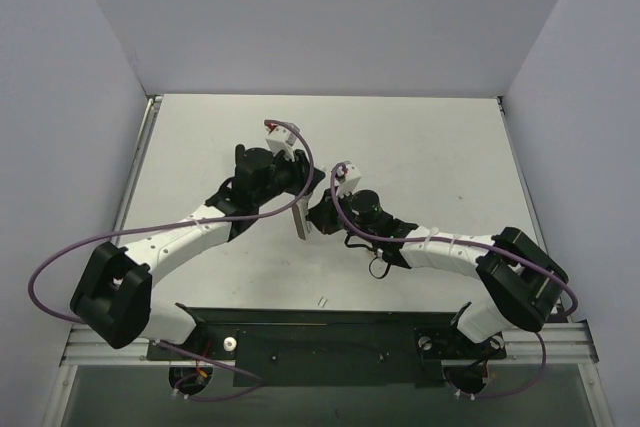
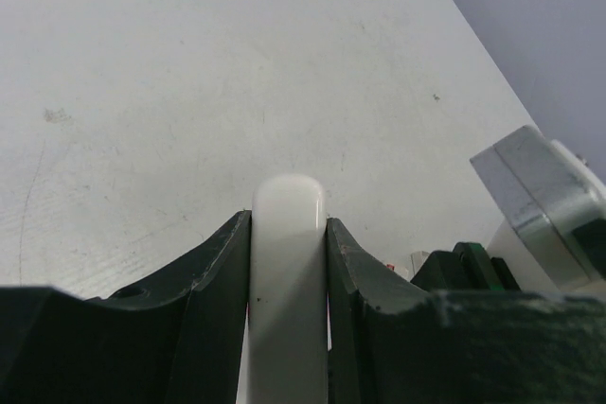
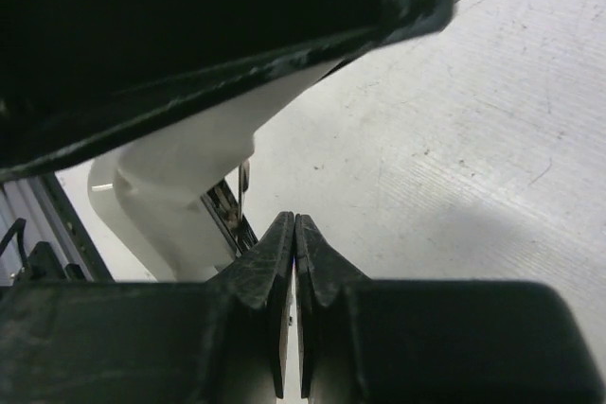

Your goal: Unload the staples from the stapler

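Two pincers (image 2: 289,226) (image 3: 294,222), one stapler (image 1: 299,218), and one tiny loose pale bit (image 1: 322,299).

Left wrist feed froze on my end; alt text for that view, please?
The left tool grips a white, round-ended stapler between its dark fingers over the pale table. A silver-faced part shows at the right edge.

I see soft, even light on the surface (image 1: 420,147); the right hand (image 3: 294,229) looms dark, blurred close up.
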Controlling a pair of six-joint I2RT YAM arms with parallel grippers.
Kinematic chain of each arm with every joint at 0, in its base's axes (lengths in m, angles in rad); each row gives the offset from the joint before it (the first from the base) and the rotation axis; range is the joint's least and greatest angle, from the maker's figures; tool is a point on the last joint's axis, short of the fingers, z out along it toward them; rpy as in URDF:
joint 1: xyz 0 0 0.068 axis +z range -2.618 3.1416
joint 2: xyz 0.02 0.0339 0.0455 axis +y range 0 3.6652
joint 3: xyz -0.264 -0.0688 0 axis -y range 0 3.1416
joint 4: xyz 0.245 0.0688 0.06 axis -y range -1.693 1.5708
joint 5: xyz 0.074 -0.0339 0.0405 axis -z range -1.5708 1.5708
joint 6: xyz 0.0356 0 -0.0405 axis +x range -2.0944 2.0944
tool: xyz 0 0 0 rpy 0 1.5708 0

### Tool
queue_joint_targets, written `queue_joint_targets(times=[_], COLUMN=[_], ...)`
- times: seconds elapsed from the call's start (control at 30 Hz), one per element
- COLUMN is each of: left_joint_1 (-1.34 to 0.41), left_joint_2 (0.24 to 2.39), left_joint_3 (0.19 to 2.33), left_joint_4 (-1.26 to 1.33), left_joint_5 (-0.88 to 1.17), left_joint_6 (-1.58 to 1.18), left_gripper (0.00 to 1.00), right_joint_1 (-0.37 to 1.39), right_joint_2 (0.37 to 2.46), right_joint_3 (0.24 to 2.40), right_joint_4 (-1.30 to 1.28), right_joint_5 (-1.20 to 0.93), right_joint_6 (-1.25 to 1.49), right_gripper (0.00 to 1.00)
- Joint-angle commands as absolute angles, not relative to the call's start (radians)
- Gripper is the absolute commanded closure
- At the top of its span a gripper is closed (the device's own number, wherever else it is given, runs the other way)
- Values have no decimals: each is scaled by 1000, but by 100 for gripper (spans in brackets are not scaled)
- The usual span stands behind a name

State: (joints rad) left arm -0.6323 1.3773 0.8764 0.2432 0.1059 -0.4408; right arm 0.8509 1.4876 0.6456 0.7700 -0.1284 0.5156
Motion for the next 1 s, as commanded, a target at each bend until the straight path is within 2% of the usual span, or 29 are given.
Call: queue_joint_targets(times=[0.0, 0.47, 0.97], left_joint_1=[-623, -626, -629], left_joint_2=[1400, 1421, 1243], left_joint_3=[962, 930, 873], left_joint_4=[469, 496, 312], left_joint_5=[74, 100, 198], left_joint_6=[-465, -488, -526], left_gripper=[100, 100, 100], right_joint_1=[879, 879, 873], right_joint_2=[1497, 1460, 1379], right_joint_3=[669, 677, 657], right_joint_4=[883, 867, 727], right_joint_5=[-250, -229, -28], right_joint_6=[572, 546, 485], right_gripper=[100, 100, 100])
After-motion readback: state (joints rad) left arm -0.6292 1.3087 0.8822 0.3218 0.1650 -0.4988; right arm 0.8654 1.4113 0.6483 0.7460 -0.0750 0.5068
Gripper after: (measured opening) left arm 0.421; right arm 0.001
